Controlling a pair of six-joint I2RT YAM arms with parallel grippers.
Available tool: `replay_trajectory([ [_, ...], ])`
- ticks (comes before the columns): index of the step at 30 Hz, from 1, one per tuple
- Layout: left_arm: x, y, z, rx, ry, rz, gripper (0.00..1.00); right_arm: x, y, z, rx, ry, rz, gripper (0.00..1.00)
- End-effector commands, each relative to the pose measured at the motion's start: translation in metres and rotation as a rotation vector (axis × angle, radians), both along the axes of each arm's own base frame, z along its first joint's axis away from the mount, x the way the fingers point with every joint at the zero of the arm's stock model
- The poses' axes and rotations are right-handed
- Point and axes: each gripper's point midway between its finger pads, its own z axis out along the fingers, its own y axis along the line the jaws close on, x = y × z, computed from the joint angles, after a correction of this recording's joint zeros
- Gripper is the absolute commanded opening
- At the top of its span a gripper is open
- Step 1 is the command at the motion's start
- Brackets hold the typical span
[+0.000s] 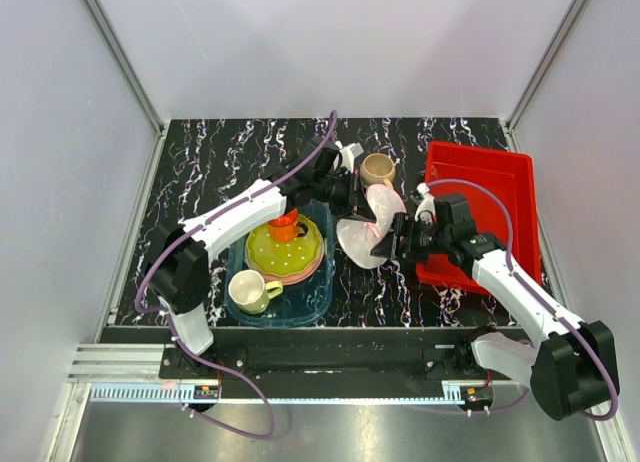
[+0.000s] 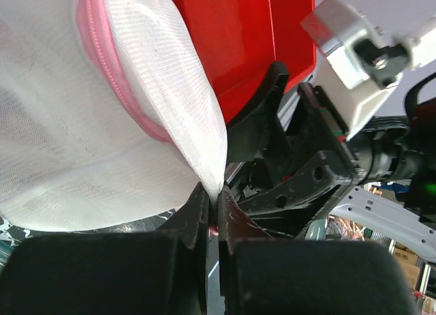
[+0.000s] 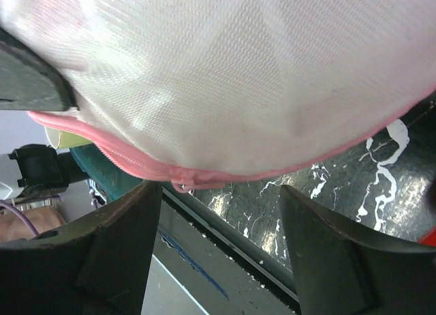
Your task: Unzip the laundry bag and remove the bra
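Top view: the bag (image 1: 362, 232) hangs between the arms at table centre, with the tray (image 1: 500, 182) at its 3 o'clock and the plate (image 1: 285, 247) at its 9. The left gripper (image 1: 350, 197) meets it at 12, the right gripper (image 1: 388, 244) at 4. A pinker patch near the top may be the bra (image 1: 383, 200) — zipped inside, I judge.

Left wrist: jaws pressed together, pinching a fold of mesh at 6 o'clock. The zip (image 2: 112, 76) curves past at 10. This anchor should hold firm without tugging.

Right wrist: jaws spread, gripping nothing. A small loop, likely the pull (image 3: 180, 187), hangs at 10 of the gap — close on that alone, not on mesh, then draw along the edging
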Motion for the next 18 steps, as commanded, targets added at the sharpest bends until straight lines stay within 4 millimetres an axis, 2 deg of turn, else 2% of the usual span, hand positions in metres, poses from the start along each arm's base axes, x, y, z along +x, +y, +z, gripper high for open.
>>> replay_trajectory([
  [1,0.002,-0.010,0.036,-0.086,-0.071,-0.044,0.00,0.009,0.019,0.013,0.112,-0.109,0.073,0.79],
  [6,-0.001,-0.009,0.033,-0.081,-0.060,-0.047,0.00,0.016,0.029,0.032,0.193,-0.220,0.106,0.80],
  [8,-0.003,-0.008,0.031,-0.081,-0.053,-0.051,0.00,0.014,0.029,0.032,0.202,-0.226,0.107,0.79],
  [10,-0.004,-0.008,0.030,-0.078,-0.052,-0.051,0.00,0.017,0.031,0.043,0.223,-0.279,0.116,0.79],
  [18,-0.002,-0.010,0.031,-0.089,-0.054,-0.054,0.00,0.016,0.024,0.044,0.203,-0.292,0.074,0.70],
])
